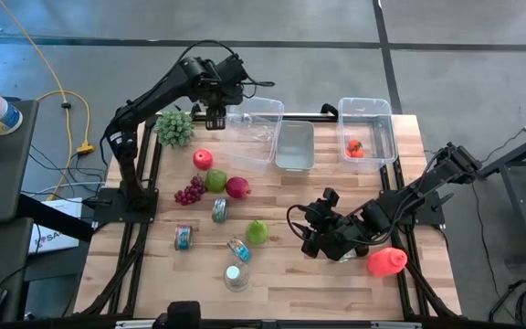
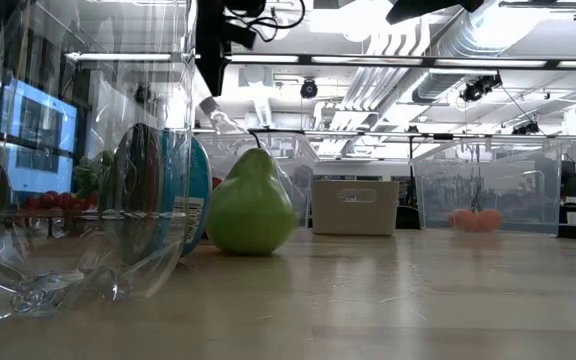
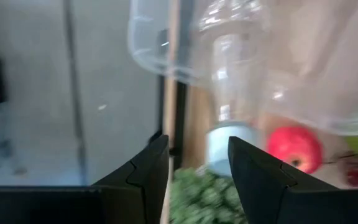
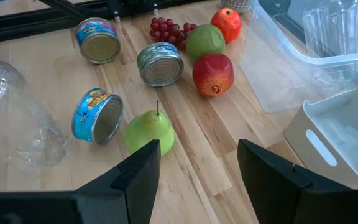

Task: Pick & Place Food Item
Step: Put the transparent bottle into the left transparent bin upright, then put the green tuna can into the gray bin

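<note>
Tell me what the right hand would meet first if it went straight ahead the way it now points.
Most likely the green pear: it sits just ahead of the open right hand, slightly off the centre line towards one finger. Depth is hard to judge, so the hand might slip past it and reach the pomegranate instead.

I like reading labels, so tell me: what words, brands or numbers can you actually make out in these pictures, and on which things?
None can be read.
The blue labels on the cans carry print, too blurred to read.
The paper beside the table shows letters, too small to read.
</note>
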You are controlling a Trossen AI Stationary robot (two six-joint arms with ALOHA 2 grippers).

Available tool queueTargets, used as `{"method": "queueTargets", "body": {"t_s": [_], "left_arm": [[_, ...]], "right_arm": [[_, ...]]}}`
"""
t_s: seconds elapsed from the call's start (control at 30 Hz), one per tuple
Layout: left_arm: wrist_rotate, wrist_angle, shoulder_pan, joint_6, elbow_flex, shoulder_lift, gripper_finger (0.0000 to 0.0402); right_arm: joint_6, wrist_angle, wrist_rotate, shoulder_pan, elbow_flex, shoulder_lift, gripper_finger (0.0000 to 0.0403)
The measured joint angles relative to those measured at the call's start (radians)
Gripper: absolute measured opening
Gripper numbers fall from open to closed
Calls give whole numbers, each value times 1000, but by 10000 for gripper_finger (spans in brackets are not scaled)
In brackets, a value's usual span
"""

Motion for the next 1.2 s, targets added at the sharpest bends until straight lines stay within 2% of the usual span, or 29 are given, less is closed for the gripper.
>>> {"method": "queueTargets", "body": {"t_s": [0.17,0.3,0.43,0.6,0.7,0.77,0.87,0.97,1.1,1.2], "left_arm": [[-195,2,-64,-13,0,-32,156],[-228,-6,-131,-84,0,-94,156],[-130,-49,-188,-197,0,-172,156],[122,-70,-218,-342,-2,-277,156],[276,-71,-229,-399,-3,-332,156],[339,-70,-246,-434,-3,-360,156],[355,-68,-305,-494,-8,-391,156],[330,-69,-389,-542,-43,-413,156],[278,-47,-507,-586,-124,-435,156],[276,21,-566,-550,-213,-462,156]], "right_arm": [[0,0,1,0,0,0,204],[-66,-1,37,9,0,-1,204],[-104,-2,89,66,0,-27,204],[-69,-42,84,139,0,-43,204],[-2,-115,45,183,0,-43,204],[59,-166,7,206,0,-43,204],[145,-223,-1,232,0,-35,204],[181,-261,-22,257,0,-34,204],[185,-363,-145,280,0,-34,204],[225,-440,-206,287,0,-34,204]]}}
